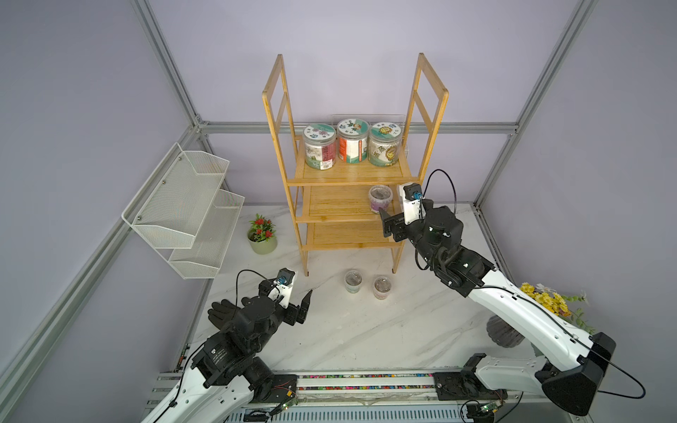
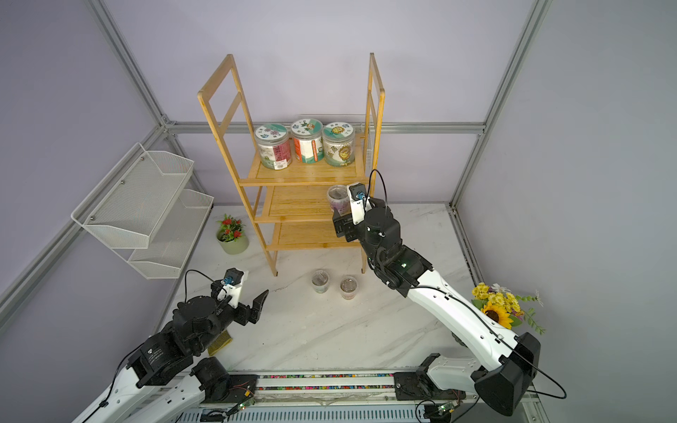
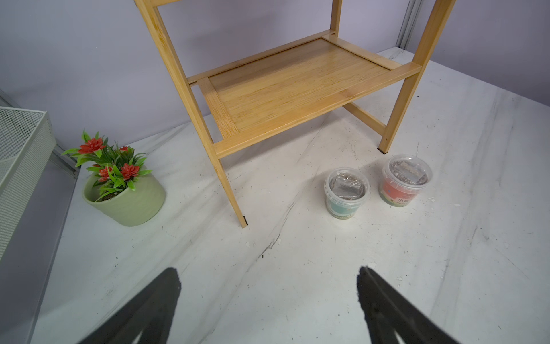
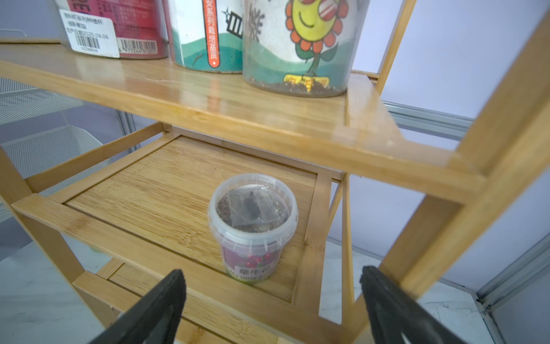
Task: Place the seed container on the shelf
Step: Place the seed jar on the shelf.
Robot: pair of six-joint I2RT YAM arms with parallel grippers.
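The bamboo shelf (image 1: 348, 175) stands at the back of the marble table. A purple-labelled seed container (image 1: 380, 199) (image 4: 253, 229) stands upright at the right end of its middle tier (image 4: 166, 184). My right gripper (image 1: 392, 221) (image 4: 272, 275) hovers open just in front of it, jaws wide and clear of the cup. Two more seed containers, teal (image 1: 353, 281) (image 3: 346, 192) and red (image 1: 382, 288) (image 3: 406, 180), stand on the table before the shelf. My left gripper (image 1: 302, 307) (image 3: 268, 272) is open and empty above the table, short of them.
Three tall printed jars (image 1: 351, 144) fill the top tier. A white wire basket (image 1: 183, 208) hangs at the left wall. A green pot of red flowers (image 1: 262, 236) sits left of the shelf. A vase of yellow flowers (image 1: 546, 298) stands at the right, a black glove (image 1: 221, 311) under my left arm.
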